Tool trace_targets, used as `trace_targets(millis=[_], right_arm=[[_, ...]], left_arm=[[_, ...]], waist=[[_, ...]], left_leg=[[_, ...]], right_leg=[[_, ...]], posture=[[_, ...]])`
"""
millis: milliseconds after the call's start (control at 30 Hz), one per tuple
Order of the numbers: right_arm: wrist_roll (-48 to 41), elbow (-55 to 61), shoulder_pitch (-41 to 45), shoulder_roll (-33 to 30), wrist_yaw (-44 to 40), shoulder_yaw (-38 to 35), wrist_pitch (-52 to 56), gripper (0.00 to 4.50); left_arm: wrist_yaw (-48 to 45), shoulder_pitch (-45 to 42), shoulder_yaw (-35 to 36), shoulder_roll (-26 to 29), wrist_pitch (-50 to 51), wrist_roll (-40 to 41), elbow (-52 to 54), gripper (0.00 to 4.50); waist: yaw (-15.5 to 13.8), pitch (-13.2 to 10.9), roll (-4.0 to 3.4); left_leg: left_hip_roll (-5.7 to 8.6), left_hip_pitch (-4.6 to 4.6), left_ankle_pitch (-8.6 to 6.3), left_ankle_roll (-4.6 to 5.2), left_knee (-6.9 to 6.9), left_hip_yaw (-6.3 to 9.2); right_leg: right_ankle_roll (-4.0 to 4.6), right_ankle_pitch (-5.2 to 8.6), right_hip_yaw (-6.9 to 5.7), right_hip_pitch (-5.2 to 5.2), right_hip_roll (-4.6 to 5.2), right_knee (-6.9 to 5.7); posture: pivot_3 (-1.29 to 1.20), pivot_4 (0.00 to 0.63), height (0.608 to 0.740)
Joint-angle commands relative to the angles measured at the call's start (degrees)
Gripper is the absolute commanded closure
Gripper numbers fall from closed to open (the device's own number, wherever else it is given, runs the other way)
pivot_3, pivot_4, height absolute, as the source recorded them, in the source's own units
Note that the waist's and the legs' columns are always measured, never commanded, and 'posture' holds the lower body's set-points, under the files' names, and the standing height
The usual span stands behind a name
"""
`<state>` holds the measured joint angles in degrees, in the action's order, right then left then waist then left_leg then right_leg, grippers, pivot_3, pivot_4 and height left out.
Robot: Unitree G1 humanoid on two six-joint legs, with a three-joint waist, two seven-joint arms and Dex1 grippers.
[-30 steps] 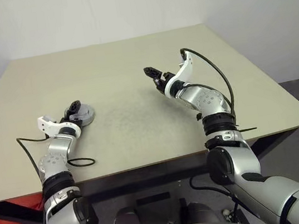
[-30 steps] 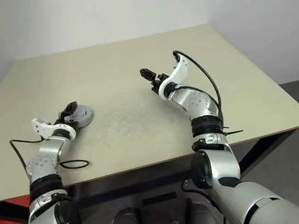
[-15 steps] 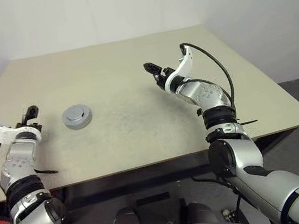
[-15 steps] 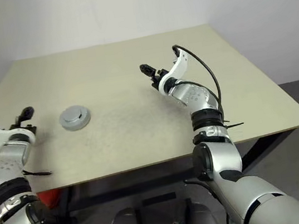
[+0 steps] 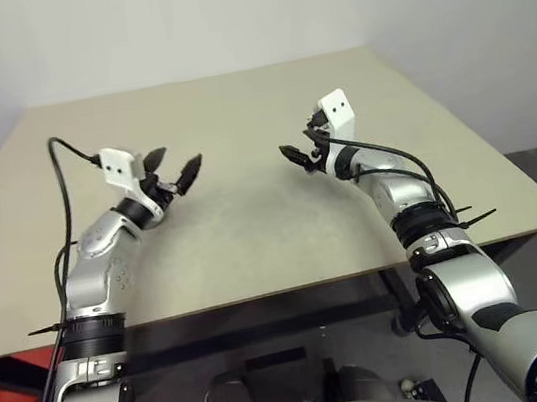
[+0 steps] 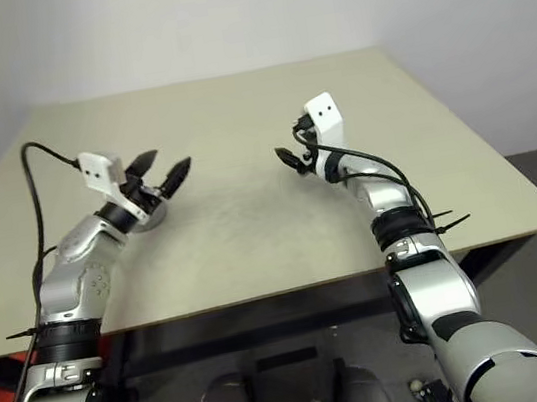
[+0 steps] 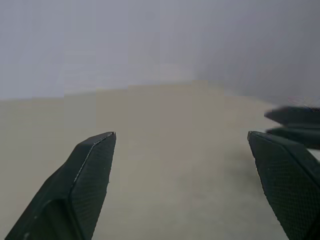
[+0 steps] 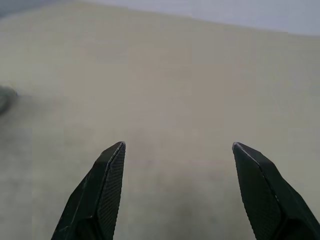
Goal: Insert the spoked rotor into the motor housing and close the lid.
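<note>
Left gripper: fingers spread, nothing held, raised over the table.
Right gripper: spread, empty, facing the left one.
Motor housing: on the table just below the left gripper, lid apparently seated.
Reason, judged: parts released, assembly likely done.

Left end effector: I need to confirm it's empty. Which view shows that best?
The left wrist view: the left end effector has its fingers wide apart, with bare table between them. Both eye views show it from the side, open above the table.
</note>
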<state>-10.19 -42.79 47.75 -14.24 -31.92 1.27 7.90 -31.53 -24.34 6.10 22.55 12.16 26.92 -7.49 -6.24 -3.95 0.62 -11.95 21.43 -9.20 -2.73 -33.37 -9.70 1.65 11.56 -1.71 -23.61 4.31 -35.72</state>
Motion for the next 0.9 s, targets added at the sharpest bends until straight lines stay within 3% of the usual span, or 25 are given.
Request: trace_targets(millis=[33,900], right_arm=[[4.02,-4.88,2.40,-3.31,-1.37,0.81,-5.48,0.64],[5.69,-5.67,1.15,-1.26,1.68,-2.58,-9.51,0.64]], left_arm=[[-2.22,-0.82,-5.92,-1.76,-2.86,-6.47,-2.70,0.07],[4.29,-2.63,-5.27,-8.61,-7.10,-14.35,-6.81,0.07]], waist=[[0.74,0.02,-0.08],[0.79,0.02,-0.09]], left_leg=[[-0.02,-0.13,0.00,0.00,0.01,0.00],[0.00,-0.29,-0.20,0.37,-0.07,-0.07]], right_leg=[[0.03,-0.02,0.00,0.10,-0.03,0.00],[0.14,-0.07,0.06,0.26,0.00,0.04]], posture=[[0.00,0.000,0.740],[0.00,0.000,0.740]])
